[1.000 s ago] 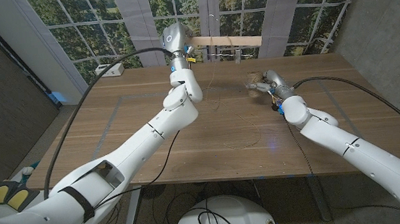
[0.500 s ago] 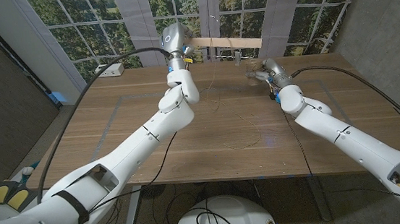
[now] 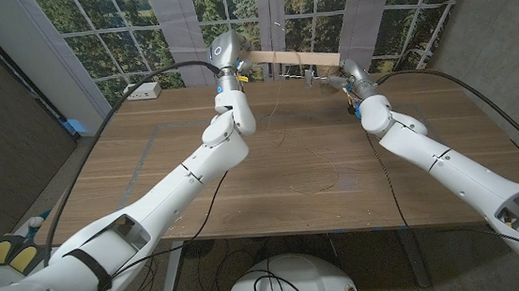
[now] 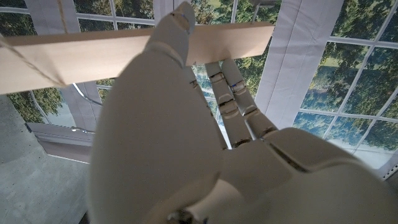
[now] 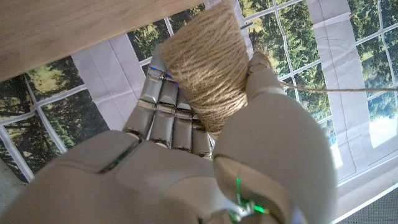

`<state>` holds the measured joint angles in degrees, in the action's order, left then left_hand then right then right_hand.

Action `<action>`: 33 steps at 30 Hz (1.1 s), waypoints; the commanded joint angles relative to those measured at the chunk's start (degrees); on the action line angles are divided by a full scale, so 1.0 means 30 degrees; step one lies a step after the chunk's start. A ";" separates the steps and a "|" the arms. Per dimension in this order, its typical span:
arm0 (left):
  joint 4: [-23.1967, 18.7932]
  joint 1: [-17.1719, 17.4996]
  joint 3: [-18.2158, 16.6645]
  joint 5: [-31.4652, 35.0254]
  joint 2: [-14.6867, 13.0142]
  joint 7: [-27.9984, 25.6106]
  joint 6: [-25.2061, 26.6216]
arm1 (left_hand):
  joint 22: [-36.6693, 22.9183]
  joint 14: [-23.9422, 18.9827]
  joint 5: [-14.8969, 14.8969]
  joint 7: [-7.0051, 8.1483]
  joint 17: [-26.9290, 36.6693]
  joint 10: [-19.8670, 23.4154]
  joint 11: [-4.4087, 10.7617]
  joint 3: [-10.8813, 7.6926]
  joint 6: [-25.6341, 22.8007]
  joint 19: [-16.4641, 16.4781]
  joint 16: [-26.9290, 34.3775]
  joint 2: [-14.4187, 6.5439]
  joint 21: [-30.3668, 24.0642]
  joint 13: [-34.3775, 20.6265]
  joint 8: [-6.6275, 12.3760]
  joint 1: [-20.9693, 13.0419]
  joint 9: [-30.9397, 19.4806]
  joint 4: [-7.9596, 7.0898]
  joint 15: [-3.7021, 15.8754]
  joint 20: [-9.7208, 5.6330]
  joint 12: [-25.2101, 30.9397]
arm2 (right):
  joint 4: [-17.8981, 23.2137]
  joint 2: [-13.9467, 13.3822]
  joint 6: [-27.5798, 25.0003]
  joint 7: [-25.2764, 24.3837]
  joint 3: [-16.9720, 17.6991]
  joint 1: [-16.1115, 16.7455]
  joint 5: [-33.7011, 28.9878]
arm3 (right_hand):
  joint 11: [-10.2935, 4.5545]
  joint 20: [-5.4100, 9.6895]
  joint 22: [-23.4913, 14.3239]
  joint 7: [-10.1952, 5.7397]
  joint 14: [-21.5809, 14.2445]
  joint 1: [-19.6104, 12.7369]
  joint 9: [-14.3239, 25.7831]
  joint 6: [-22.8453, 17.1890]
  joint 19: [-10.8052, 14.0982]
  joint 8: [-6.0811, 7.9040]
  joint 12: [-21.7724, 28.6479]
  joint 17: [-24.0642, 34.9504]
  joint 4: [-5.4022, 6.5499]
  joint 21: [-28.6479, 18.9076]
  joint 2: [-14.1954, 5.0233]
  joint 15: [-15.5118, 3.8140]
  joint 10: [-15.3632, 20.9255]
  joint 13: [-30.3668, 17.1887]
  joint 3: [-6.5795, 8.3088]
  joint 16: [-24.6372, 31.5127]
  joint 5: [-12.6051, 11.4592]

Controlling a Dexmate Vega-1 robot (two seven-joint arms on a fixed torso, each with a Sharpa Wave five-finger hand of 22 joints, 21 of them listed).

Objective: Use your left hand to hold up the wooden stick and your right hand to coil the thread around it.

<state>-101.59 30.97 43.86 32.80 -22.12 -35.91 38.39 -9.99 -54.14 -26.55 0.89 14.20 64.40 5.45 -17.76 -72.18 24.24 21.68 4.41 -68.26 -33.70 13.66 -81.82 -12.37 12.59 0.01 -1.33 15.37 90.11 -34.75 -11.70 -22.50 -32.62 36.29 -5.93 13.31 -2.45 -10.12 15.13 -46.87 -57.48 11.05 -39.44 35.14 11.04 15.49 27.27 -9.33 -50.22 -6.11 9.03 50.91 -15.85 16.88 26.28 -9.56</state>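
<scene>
both arms are glossy white, built of rounded shells with thin dark seams at the joints. a black cable runs along each arm toward the wrist. the left wrist ends in a silver-grey cap with small blue and yellow marks. the left hand and the right hand have smooth white shells and grey segmented fingers; a green light glows on the right one.

left hand at table's far edge, gripping wooden stick | stick runs level rightward above far edge | right hand at stick's right end, holding thread spool | loose thread on table mid-front
</scene>
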 commanded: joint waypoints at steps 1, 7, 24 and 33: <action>0.0250 -0.0122 0.0028 0.0017 -0.0094 0.0501 -0.0122 | -0.0058 -0.4635 -0.0073 -0.0370 0.7401 0.0286 0.0160 -0.1152 -0.0538 0.0053 0.0039 -0.0295 -0.0180 -0.0245 -0.0031 -0.0061 -0.0108 -0.0979 0.4575 -0.0143 0.0012 | -0.0034 0.0119 0.0258 -0.0285 0.0075 -0.1051 -0.0617 | -0.2678 0.1281 -0.0052 -0.4264 -0.4731 -0.0880 0.0066 -0.6896 -0.1236 0.0123 0.0077 0.0045 0.1106 -0.0171 -0.1372 -0.5854 0.3844 -0.0081 0.2931 0.0107 -0.0173; 0.0489 -0.0261 0.0012 -0.0119 -0.0090 0.0753 -0.0237 | -0.0061 -0.4651 -0.0064 -0.0380 0.7442 0.0318 0.0163 -0.1165 -0.0566 0.0009 0.0007 -0.0285 -0.0183 -0.0224 -0.0058 -0.0056 -0.0115 -0.0977 0.4575 -0.0179 -0.0051 | -0.0071 0.0168 0.0486 -0.0272 0.0107 -0.1456 -0.0815 | -0.2678 0.1319 -0.0047 -0.4311 -0.4765 -0.0848 0.0068 -0.6893 -0.1264 0.0123 0.0077 0.0086 0.1123 -0.0211 -0.1353 -0.5872 0.3851 -0.0101 0.2926 0.0123 -0.0178; 0.0792 -0.0491 0.0138 -0.0008 -0.0093 0.0896 0.0099 | -0.0063 -0.4675 -0.0043 -0.0399 0.7534 0.0382 0.0175 -0.1216 -0.0605 -0.0031 -0.0097 -0.0284 -0.0213 -0.0303 -0.0139 -0.0042 -0.0135 -0.0983 0.4575 -0.0169 -0.0142 | -0.0120 0.0300 0.1274 -0.1146 0.0322 -0.2150 -0.1878 | -0.2742 0.1397 -0.0040 -0.4368 -0.4777 -0.0813 0.0067 -0.6889 -0.1302 0.0118 0.0056 0.0122 0.1134 -0.0320 -0.1335 -0.5944 0.3876 -0.0128 0.2948 0.0093 -0.0191; 0.0877 -0.0609 0.0270 0.0066 -0.0146 0.1047 0.0139 | -0.0064 -0.4665 -0.0032 -0.0412 0.7579 0.0426 0.0182 -0.1240 -0.0625 -0.0033 -0.0167 -0.0258 -0.0237 -0.0287 -0.0179 -0.0041 -0.0146 -0.0974 0.4572 -0.0164 -0.0222 | 0.0322 0.0383 0.1724 -0.2829 0.0975 -0.1571 -0.2368 | -0.2948 0.1444 -0.0036 -0.4406 -0.4752 -0.0748 0.0070 -0.6888 -0.1332 0.0122 0.0071 0.0148 0.1176 -0.0367 -0.1330 -0.6027 0.3869 -0.0195 0.2929 0.0070 -0.0190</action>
<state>-99.32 29.58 44.18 32.56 -22.40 -33.31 38.26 -10.02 -55.04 -26.28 0.88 14.20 64.58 5.64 -18.00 -72.18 24.02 21.01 4.36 -68.60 -34.18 12.99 -81.78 -12.66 12.84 0.14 -1.54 14.85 89.86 -33.87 -8.13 -26.24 -31.52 30.46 -11.14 13.30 -2.39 -10.12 15.13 -46.87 -57.48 11.05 -39.44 34.87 11.25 15.43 27.57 -9.33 -51.02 -6.11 9.03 50.93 -16.10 16.88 26.18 -9.68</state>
